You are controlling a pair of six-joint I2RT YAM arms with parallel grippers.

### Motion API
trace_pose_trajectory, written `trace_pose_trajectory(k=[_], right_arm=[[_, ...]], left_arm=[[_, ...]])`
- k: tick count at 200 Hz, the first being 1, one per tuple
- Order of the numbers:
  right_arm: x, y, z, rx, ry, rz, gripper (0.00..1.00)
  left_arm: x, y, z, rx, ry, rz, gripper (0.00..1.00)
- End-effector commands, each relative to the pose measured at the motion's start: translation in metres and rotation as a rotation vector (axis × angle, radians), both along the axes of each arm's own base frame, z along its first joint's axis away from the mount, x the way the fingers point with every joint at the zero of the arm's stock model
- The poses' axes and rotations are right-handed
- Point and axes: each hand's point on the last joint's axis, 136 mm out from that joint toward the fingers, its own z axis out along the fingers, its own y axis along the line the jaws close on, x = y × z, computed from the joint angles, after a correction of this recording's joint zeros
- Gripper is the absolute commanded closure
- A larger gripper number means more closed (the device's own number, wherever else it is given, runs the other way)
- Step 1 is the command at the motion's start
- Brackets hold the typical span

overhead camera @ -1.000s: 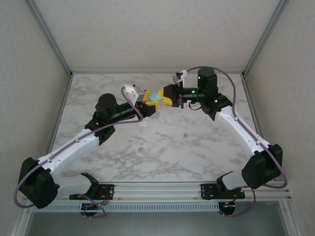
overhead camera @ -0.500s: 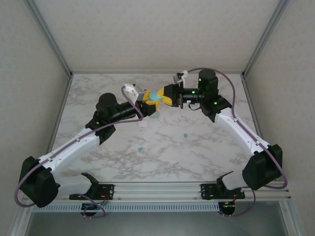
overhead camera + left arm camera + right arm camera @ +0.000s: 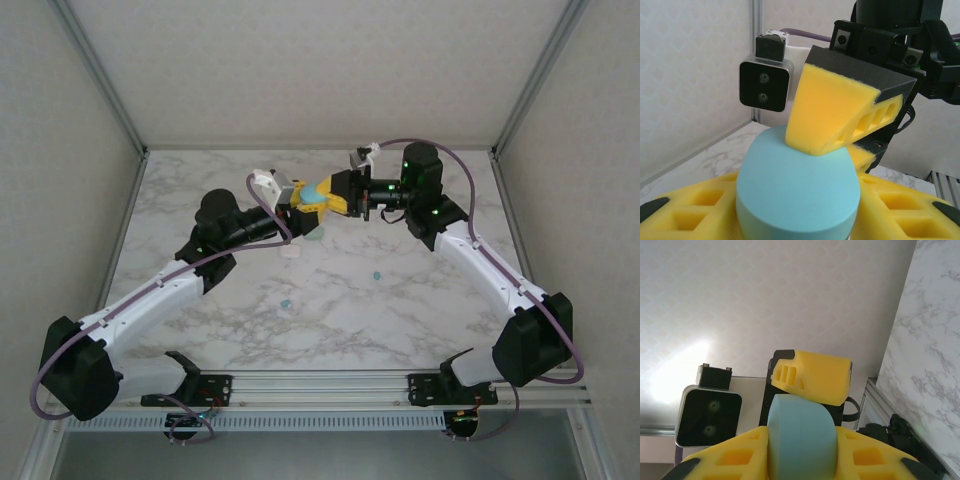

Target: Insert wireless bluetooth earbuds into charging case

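I am holding the teal charging case (image 3: 318, 193) up off the desk (image 3: 400, 320), toward 12 o'clock, with both arms meeting on it. The left pincer (image 3: 306, 204) is opening around its flanks. The right pincer (image 3: 331, 191) is gripping it crosswise, with one yellow finger (image 3: 832, 112) pressing on the rim in the left wrist view. The case is looking rigid, smooth and rounded, so I am expecting it to squirm between the pads; gripping across its broad sides is seeming safest. One teal earbud (image 3: 377, 273) is lying on the desk at 5 o'clock from the case, and a second earbud (image 3: 286, 300) at 7 o'clock. They are looking tiny, light and probably slippery, so I am planning a fingertip pinch across the widest part.
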Motion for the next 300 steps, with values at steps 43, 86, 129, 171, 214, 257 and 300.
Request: trace_pose_trajectory(k=[43,86,129,171,214,257,300], right_arm=[[-0.003,-0.001,0.015,0.039,-0.032,-0.021,0.83],[0.000,-0.002,0.018,0.067,-0.011,-0.038,0.83],[0.000,-0.002,0.015,0.066,0.005,-0.045,0.83],[0.001,-0.003,0.027,0.110,0.002,-0.054,0.84],[-0.001,-0.004,0.026,0.100,-0.004,-0.059,0.84],[-0.002,-0.005,0.023,0.079,-0.002,-0.063,0.83],[-0.002,-0.005,0.022,0.079,0.000,-0.062,0.83]], left_arm=[[-0.005,-0.001,0.017,-0.038,-0.055,-0.010,0.50],[-0.005,0.001,0.014,-0.030,-0.064,0.005,0.46],[-0.007,0.002,0.015,-0.031,-0.079,0.002,0.48],[-0.006,0.004,0.012,-0.022,-0.082,0.022,0.46],[-0.004,0.005,0.015,-0.025,-0.082,0.032,0.47],[-0.003,0.004,0.021,-0.052,-0.082,0.031,0.46],[-0.003,0.005,0.026,-0.068,-0.084,0.034,0.45]])
